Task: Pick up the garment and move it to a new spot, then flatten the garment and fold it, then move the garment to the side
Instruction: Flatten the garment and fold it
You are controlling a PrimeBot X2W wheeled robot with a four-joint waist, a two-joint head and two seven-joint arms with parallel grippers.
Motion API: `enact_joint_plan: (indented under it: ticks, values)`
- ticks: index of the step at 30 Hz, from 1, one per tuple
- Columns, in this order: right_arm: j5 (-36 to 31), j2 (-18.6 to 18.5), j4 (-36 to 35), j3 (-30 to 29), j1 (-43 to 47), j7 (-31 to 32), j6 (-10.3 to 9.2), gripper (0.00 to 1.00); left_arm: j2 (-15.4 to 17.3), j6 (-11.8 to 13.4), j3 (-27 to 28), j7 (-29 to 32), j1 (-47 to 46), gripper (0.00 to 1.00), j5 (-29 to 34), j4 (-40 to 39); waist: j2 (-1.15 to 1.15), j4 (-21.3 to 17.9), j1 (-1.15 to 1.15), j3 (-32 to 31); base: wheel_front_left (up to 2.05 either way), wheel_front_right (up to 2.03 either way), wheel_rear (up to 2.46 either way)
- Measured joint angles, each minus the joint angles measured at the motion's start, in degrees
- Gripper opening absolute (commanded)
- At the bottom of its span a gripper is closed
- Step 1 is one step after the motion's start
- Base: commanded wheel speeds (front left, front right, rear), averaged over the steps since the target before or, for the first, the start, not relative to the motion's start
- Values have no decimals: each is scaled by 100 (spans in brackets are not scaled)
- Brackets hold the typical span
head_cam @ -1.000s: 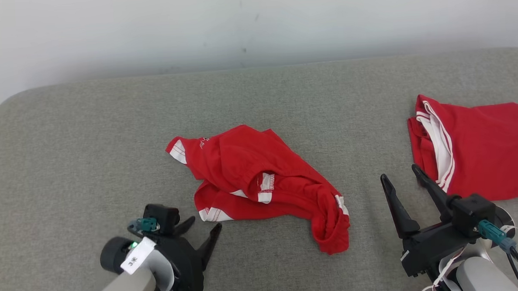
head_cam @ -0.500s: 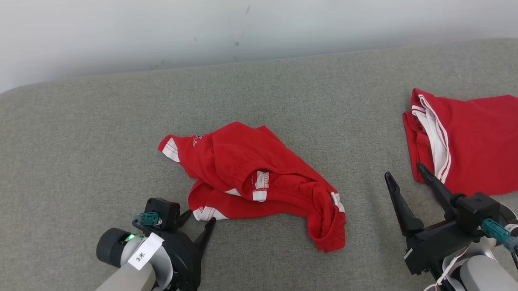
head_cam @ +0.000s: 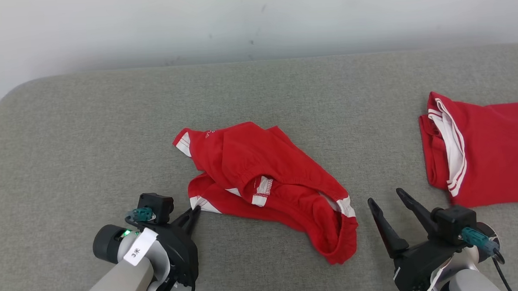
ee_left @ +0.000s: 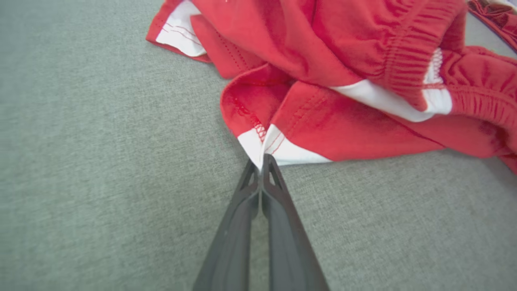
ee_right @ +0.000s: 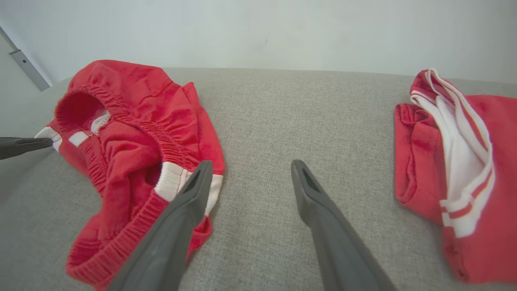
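at garment (head_cam: 260, 171) hem, left gripper (ee_left: 261, 161) clamped — arm low

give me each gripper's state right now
Left gripper: shut on the red shorts, at a white-trimmed corner.
Right gripper: open, holding nothing.

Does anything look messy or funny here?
Yes. The red shorts in the middle lie crumpled, with the legs twisted over each other and the waistband bunched up. The left gripper is shut on one white hem corner. The other red garment, on the right, lies neatly folded.
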Motion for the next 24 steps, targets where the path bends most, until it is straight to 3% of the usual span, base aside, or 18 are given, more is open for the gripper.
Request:
enact_joint_plan:
  ticks: [22, 23, 24]
  values:
    - [186, 189, 421, 624, -351, 680, 144, 100, -232, 52, -1, -344, -1, 0, 7, 252, 0, 519, 0, -218, 0, 0, 0]
    - [186, 190, 468, 634, -362, 704, 144, 60, -253, 51, -4, -349, -1, 0, 8, 254, 0, 535, -1, -227, 0, 0, 0]
    - [185, 189, 531, 646, -370, 750, 144, 41, -279, 49, -9, -350, -1, 0, 9, 256, 0, 553, -1, -234, 0, 0, 0]
